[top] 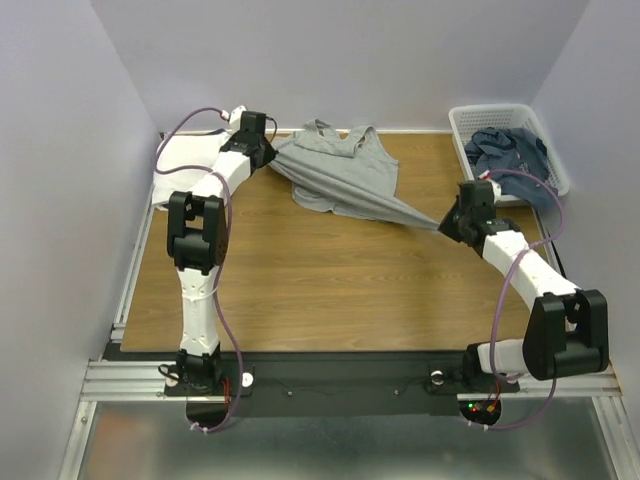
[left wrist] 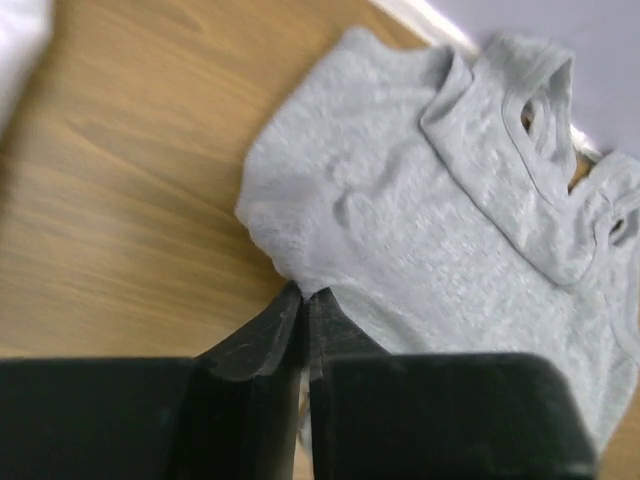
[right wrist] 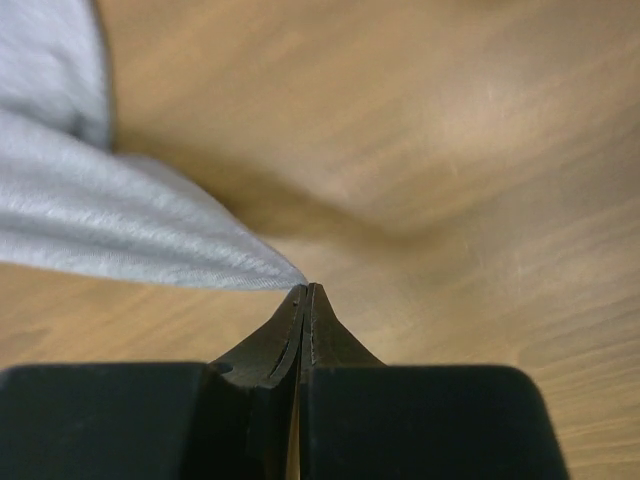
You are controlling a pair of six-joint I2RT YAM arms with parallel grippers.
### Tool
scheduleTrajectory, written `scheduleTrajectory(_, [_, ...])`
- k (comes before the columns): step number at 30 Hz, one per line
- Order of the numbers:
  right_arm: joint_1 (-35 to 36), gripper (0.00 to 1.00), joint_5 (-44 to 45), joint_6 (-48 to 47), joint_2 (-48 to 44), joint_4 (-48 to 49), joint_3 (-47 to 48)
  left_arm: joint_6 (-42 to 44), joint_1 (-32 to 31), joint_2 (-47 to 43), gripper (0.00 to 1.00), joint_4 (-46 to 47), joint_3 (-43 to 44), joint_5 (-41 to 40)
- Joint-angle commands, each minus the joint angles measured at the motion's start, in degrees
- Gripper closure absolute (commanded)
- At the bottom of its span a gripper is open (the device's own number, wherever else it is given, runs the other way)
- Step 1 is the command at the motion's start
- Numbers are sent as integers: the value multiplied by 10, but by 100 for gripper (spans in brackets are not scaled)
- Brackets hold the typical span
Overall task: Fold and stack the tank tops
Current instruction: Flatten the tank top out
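The left gripper (left wrist: 303, 295) is at the edge of the grey tank top (top: 345, 170) with slightly parted fingers, its arm stretching far forward. The right gripper (right wrist: 308, 288) is clamping a corner of it at its fingertips, forearm angling inward.

arms (top: 197, 300) white | joints (top: 195, 232) black | cables (top: 238, 360) purple | fingers (left wrist: 255, 345) black, tapered
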Motion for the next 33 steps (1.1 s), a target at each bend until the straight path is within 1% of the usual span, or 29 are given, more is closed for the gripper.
scheduleTrajectory(1, [-6, 100, -30, 26, 6, 48, -59, 15, -13, -57, 70, 33, -107, 43])
scheduleTrajectory(2, [-6, 100, -29, 26, 19, 57, -66, 16, -13, -70, 57, 76, -132, 69])
scheduleTrajectory(4, [-6, 100, -21, 27, 27, 65, -63, 23, -13, -95, 55, 102, -169, 83])
scheduleTrajectory(5, [-6, 100, -19, 27, 30, 65, -59, 25, -14, -99, 54, 109, -177, 105])
scheduleTrajectory(7, [-6, 100, -15, 23, 41, 65, -31, 23, -14, -112, 53, 100, -184, 109])
scheduleTrajectory(8, [-6, 100, -15, 23, 45, 64, -20, 23, -15, -119, 53, 100, -190, 109])
scheduleTrajectory(9, [-6, 100, -16, 21, 48, 64, -7, 14, -16, -129, 53, 93, -199, 92])
scheduleTrajectory(10, [-6, 100, -23, 22, 49, 64, 3, 5, -19, -159, 54, 92, -233, 91])
scheduleTrajectory(11, [-6, 99, -30, 21, 47, 63, 22, -19, -24, -176, 57, 96, -255, 48])
scheduleTrajectory(12, [-6, 100, -38, 19, 45, 63, 29, -28, -26, -194, 61, 101, -279, 41])
scheduleTrajectory(13, [-6, 99, -51, 21, 35, 60, 38, -35, -28, -227, 66, 111, -334, 40])
scheduleTrajectory(14, [-5, 100, -57, 21, 27, 54, 51, -43, -29, -241, 70, 137, -357, 37])
scheduleTrajectory(16, [-5, 100, -61, 21, 11, 47, 63, -42, -28, -255, 70, 160, -390, 40])
scheduleTrajectory(17, [-5, 100, -63, 20, -1, 35, 67, -40, -28, -249, 70, 156, -391, 37])
scheduleTrajectory(18, [-5, 100, -63, 16, -9, 28, 79, -34, -28, -241, 70, 150, -386, 51])
scheduleTrajectory(20, [-5, 100, -67, 15, -36, 10, 87, -25, -31, -218, 66, 136, -366, 74])
scheduleTrajectory(22, [-5, 100, -80, 14, -53, -3, 107, -30, -45, -229, 57, 145, -382, 84])
scheduleTrajectory(23, [-5, 100, -88, 14, -73, -14, 118, -30, -49, -235, 53, 165, -391, 83])
scheduleTrajectory(24, [-5, 100, -95, 14, -82, -18, 128, -31, -55, -240, 52, 169, -397, 83])
scheduleTrajectory(25, [-5, 100, -103, 16, -90, -20, 151, -30, -57, -241, 51, 173, -402, 83])
scheduleTrajectory(27, [-5, 100, -128, 17, -94, -27, 176, -32, -62, -230, 49, 184, -404, 111])
scheduleTrajectory(28, [-5, 100, -140, 15, -92, -34, 205, -33, -63, -212, 49, 189, -395, 116])
scheduleTrajectory(30, [-5, 100, -146, 14, -85, -41, 227, -29, -67, -186, 48, 190, -373, 117])
scheduleTrajectory(33, [-5, 100, -142, 13, -68, -44, 256, -28, -72, -128, 47, 177, -312, 122])
